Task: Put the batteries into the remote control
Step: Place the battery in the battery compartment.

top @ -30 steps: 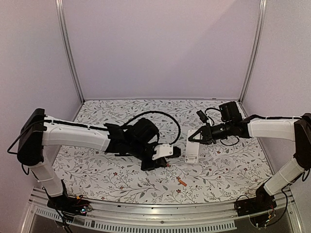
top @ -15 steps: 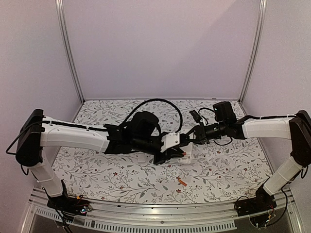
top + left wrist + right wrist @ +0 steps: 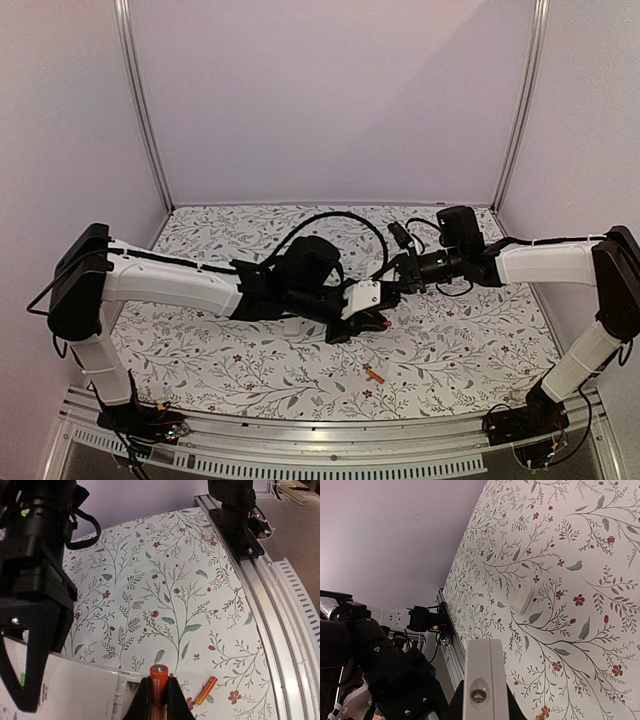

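Note:
My left gripper [image 3: 159,684] is shut on an orange battery [image 3: 159,676], which stands upright between the fingers. It sits right at the open battery recess [image 3: 124,700] of the white remote control [image 3: 75,690]. My right gripper [image 3: 481,702] is shut on the remote control [image 3: 482,672] and holds it end-on above the table. The second battery [image 3: 206,690] lies loose on the floral table, also seen from above [image 3: 374,376]. From above, the left gripper [image 3: 372,320] and right gripper [image 3: 392,283] meet at mid-table, and the remote is mostly hidden under them.
A small white cover plate [image 3: 523,598] lies flat on the floral cloth, partly under the left arm in the top view [image 3: 291,325]. The metal rail [image 3: 280,610] runs along the table's near edge. The right arm's base [image 3: 235,515] stands on it.
The left arm has swung right with the battery, up to the remote. The right gripper has drawn slightly left and back with the remote, which now lies hidden beneath both grippers.

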